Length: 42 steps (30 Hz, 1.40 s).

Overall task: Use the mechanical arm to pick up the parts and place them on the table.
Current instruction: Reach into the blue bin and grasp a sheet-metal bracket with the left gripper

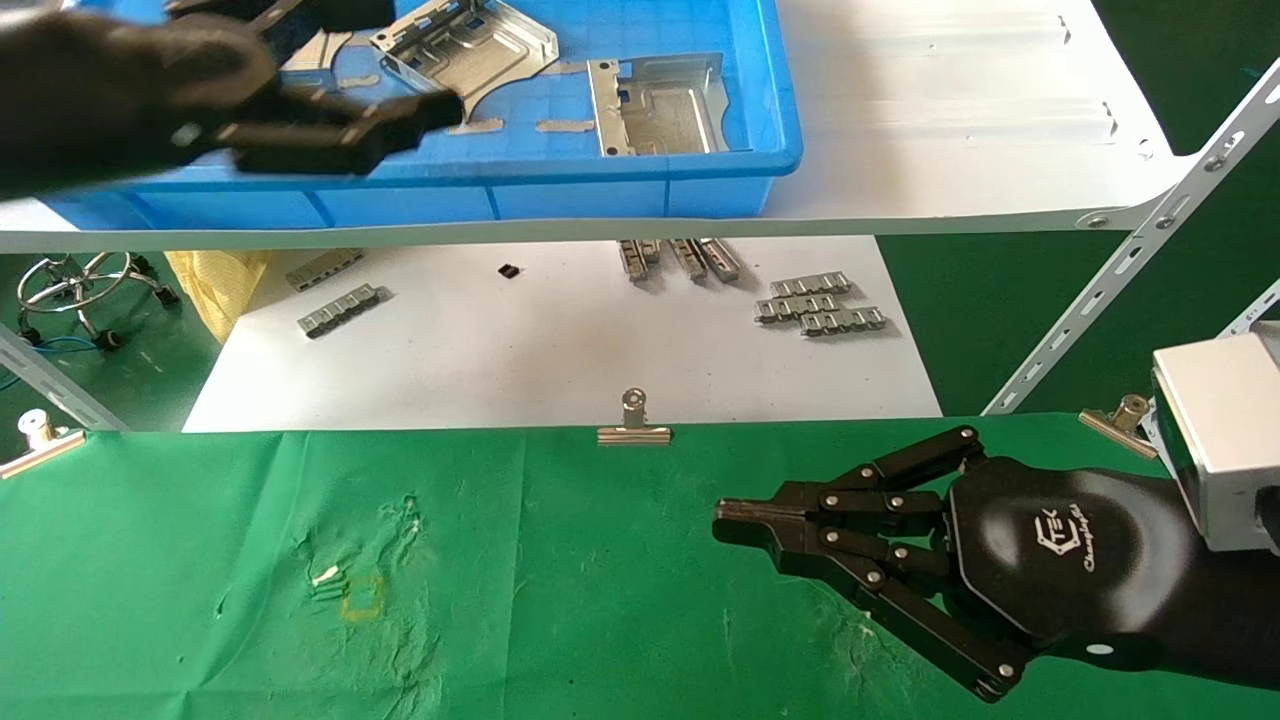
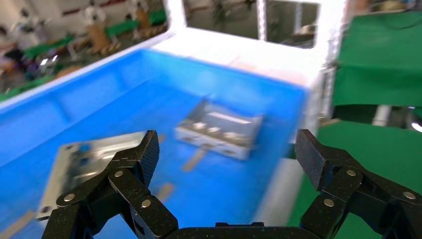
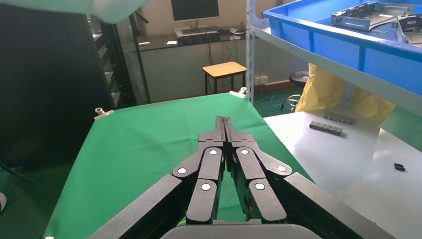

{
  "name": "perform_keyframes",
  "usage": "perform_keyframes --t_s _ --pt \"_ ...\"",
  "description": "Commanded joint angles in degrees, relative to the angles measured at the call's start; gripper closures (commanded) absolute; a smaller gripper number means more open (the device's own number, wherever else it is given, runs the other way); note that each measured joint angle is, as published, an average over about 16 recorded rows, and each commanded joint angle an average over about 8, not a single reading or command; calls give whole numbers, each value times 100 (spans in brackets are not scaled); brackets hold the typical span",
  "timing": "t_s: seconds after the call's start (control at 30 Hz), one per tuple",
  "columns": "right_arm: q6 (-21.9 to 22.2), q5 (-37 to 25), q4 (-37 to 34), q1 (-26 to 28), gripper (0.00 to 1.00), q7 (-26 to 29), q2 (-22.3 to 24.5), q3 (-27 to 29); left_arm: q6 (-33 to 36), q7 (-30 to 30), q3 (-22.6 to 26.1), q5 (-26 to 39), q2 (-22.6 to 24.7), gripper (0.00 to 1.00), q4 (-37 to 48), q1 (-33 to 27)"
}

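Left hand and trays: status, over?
Left hand open, empty, over the blue bin. Right hand shut, empty, parked above the green table. Metal trays in the bin, none on the table. Nothing blocking.

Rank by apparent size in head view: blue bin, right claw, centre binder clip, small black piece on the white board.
1. blue bin
2. right claw, enlarged by nearness to the camera
3. centre binder clip
4. small black piece

A small wooden stool (image 3: 224, 69) stands on the floor before a low desk carrying a dark monitor (image 3: 194, 10). A chrome chair base (image 1: 85, 290) sits at 9 o'clock in the head view. A yellow cloth (image 1: 215, 280) hangs just beside it.
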Motion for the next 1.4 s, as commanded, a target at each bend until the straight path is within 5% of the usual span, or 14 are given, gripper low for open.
perform_keyframes --t_s 0.03,0.37,0.63,0.67,1.4 --pt "0 0 0 0 100 0 0 0 -45 79 191 361 275 0 585 -465" --pt "0 0 0 0 100 0 0 0 -1640 491 515 1150 1453 0 2900 -1527" --pt "0 1 0 0 100 0 0 -1 -2355 629 732 1514 1995 96 3715 -1814" --pt "0 1 0 0 100 0 0 -1 -2395 645 750 1541 2034 100 3773 -1834" --pt "1 1 0 0 100 -1 1 -2 -2659 1134 657 1417 2225 100 4126 -1869"
